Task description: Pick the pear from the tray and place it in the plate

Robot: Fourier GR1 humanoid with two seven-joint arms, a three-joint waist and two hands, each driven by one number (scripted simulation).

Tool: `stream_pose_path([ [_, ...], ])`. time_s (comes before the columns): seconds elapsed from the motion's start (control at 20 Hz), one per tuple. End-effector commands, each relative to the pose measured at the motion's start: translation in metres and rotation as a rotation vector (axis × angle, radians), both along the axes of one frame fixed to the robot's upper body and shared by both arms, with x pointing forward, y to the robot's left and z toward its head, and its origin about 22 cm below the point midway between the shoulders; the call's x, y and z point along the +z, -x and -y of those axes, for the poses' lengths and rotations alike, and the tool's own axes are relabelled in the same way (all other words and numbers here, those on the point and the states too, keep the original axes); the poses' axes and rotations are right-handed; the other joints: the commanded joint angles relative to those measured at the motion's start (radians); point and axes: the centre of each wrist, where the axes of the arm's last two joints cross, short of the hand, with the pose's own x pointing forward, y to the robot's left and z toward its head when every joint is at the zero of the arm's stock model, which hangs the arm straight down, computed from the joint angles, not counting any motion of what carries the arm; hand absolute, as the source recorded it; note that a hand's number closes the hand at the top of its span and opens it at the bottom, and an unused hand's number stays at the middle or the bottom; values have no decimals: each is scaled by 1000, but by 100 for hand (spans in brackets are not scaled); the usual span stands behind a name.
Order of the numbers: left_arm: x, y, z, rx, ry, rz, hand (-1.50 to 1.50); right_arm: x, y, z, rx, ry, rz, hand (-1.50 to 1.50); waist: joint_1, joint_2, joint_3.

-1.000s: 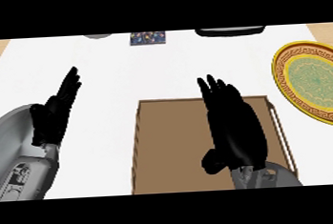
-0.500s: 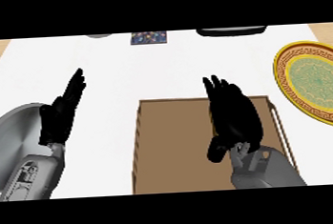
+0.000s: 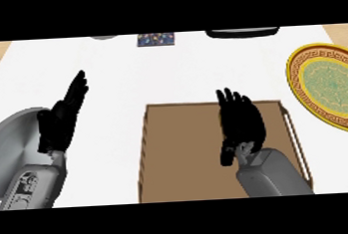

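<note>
Nearest, the grey right forearm [image 3: 274, 176] comes in from the lower edge over the brown tray [image 3: 183, 158]. The tray is a shallow rectangular one lying on the white counter [image 3: 167, 74], a little right of the middle. The right hand [image 3: 240, 123] is above the tray's right half, released, with its fingers straight and close together and pointing to the far side; it grasps nothing. The pear does not show in this view, and whether it lies under that hand or forearm cannot be told.

At the near left, the left forearm [image 3: 20, 147] is well apart from the tray. The left hand [image 3: 61, 122] rests open over the counter with its fingers straight, slanting far and slightly right.

Farther off at the right edge is the plate [image 3: 302, 90], yellow-rimmed with a patterned green centre, apart from the tray and partly cut by the frame.

Along the far edge stand a grey object [image 3: 105, 37], a small dark-blue patterned card [image 3: 156, 39] with print too small to read, and a dark object [image 3: 242, 32].
</note>
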Motion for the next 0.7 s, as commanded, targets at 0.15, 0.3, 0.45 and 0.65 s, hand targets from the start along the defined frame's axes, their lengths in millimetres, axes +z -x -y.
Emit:
stream_pose_path([
  [0.15,1,-4,9,-3,-2,-8,0,-31,-9,25,-24,25,-31,-150,-1,0,0],
  [0.3,-2,5,-8,10,-3,4,0,-20,-22,27,-37,18,-45,-150,0,0,0],
  [0.45,1,-10,-13,0,-3,11,0,-39,-10,33,-33,45,-77,-150,-3,0,0],
  [0.65,4,-8,-4,4,-10,12,0,-30,-34,37,-11,44,41,150,0,1,0],
])
